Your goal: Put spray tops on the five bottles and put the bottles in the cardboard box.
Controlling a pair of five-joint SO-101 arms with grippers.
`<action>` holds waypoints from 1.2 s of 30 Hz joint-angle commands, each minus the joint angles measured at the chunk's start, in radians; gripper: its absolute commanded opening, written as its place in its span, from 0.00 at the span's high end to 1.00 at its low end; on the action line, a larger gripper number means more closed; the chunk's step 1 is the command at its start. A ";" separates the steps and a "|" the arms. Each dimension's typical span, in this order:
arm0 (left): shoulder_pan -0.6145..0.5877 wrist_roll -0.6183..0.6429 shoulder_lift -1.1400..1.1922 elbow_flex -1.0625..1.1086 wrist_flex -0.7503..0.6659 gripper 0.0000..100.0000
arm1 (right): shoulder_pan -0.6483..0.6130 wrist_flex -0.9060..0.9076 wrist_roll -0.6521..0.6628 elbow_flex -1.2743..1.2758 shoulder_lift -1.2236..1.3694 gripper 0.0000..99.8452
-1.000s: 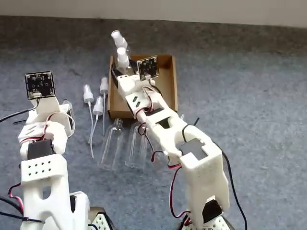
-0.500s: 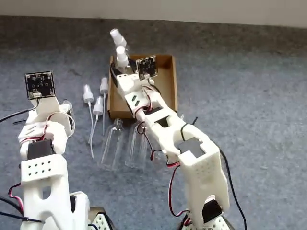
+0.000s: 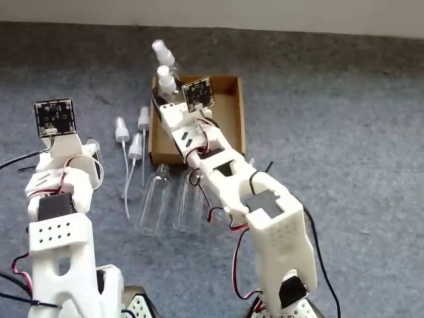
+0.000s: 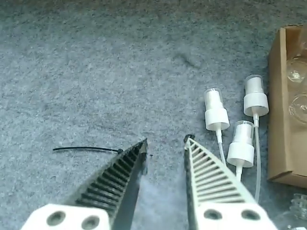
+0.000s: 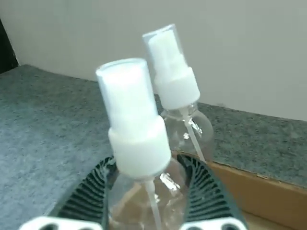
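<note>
The right end effector (image 5: 146, 165) clamps a capped spray bottle (image 5: 136, 143) at the cardboard box (image 3: 232, 112), beside a second capped bottle (image 5: 175, 86). The left end effector (image 4: 165, 143), jaws apart, hangs near three spray tops (image 4: 216, 112).

The counter (image 3: 344, 132) is covered in rough, matt, felt-like cloth, and the cardboard box (image 3: 230, 118) is dull paperboard. The bottles (image 3: 154, 199) are clear glossy plastic, and the spray tops (image 4: 216, 112) are smooth white plastic under clear caps. The left end effector (image 4: 166, 140) has ribbed matt plastic fingers.
</note>
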 commanded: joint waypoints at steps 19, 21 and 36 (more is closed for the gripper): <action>-0.002 0.006 -0.005 -0.005 -0.020 0.87 | -0.005 0.044 0.017 -0.048 -0.022 0.85; -0.002 0.006 -0.005 -0.005 -0.020 0.87 | -0.005 0.044 0.017 -0.048 -0.022 0.85; -0.002 0.006 -0.005 -0.005 -0.020 0.87 | -0.025 0.093 0.017 -0.056 -0.022 0.76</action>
